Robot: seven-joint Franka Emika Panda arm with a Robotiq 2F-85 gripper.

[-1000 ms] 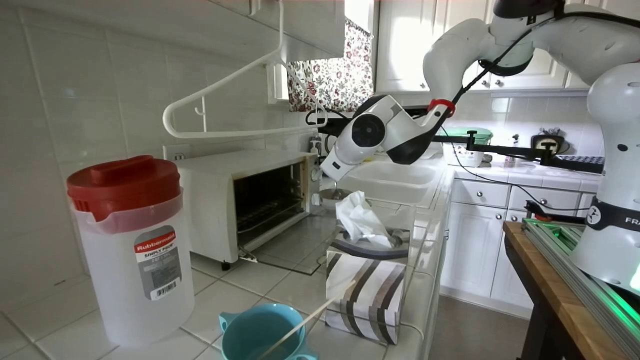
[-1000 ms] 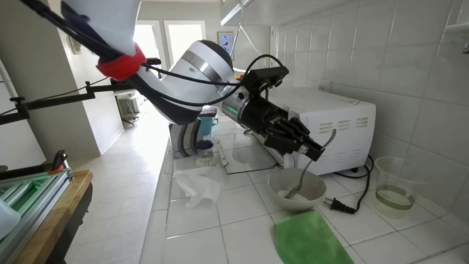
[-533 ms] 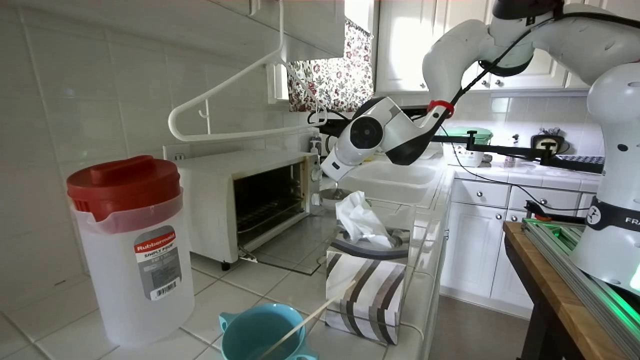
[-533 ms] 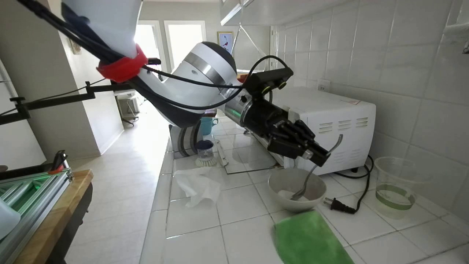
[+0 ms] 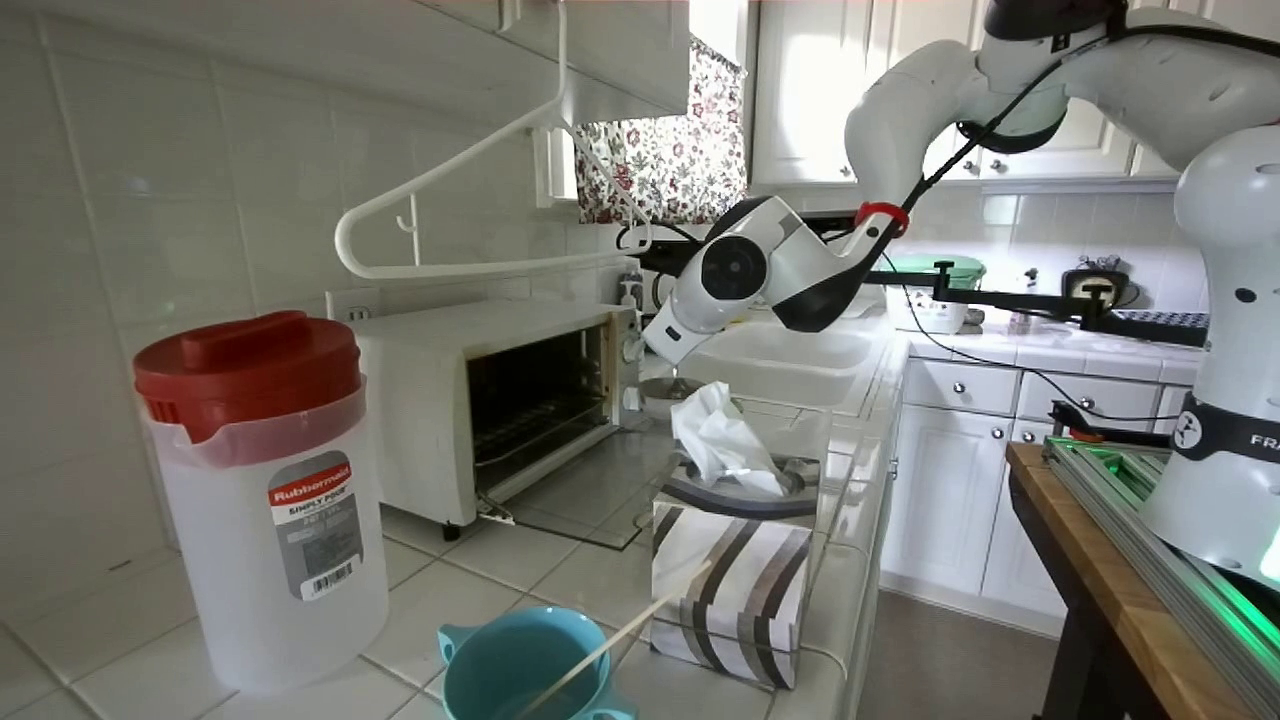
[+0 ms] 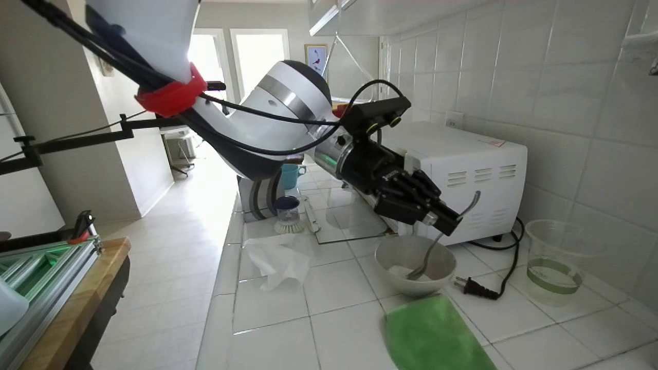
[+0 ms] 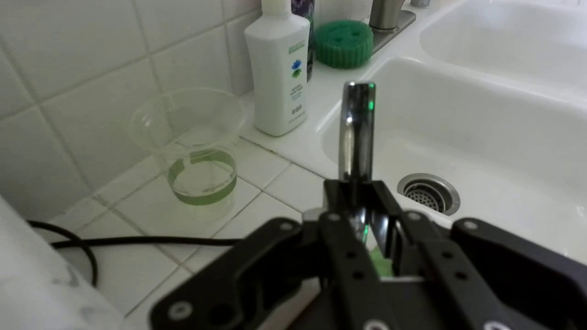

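My gripper (image 6: 453, 222) is shut on the handle of a metal utensil (image 6: 426, 261), whose curved upper end sticks out beyond the fingertips. In the wrist view the shiny handle (image 7: 357, 133) rises from between the black fingers. The utensil slants down, its head inside a pale bowl (image 6: 393, 277) on the tiled counter; whether that head is a fork or spoon is unclear. Something white (image 6: 401, 271) lies at the bowl's bottom. The gripper hangs just above the bowl. An exterior view shows the bowl (image 5: 658, 408) partly, with the gripper mostly hidden behind the wrist.
Close by are a toaster oven (image 6: 473, 169) with its door down, a plug (image 6: 479, 289), a green cloth (image 6: 437, 334) and a clear cup (image 6: 555, 262). A hanger (image 5: 480, 268), tissue box (image 5: 735, 590), pitcher (image 5: 270, 500), blue mug (image 5: 525, 660) and sink (image 7: 495, 137) surround the area.
The gripper and utensil moved right and lower in an exterior view, then slightly back left. The utensil's head shifted a little within the bowl, and the bowl slid very slightly left. The hanger swayed.
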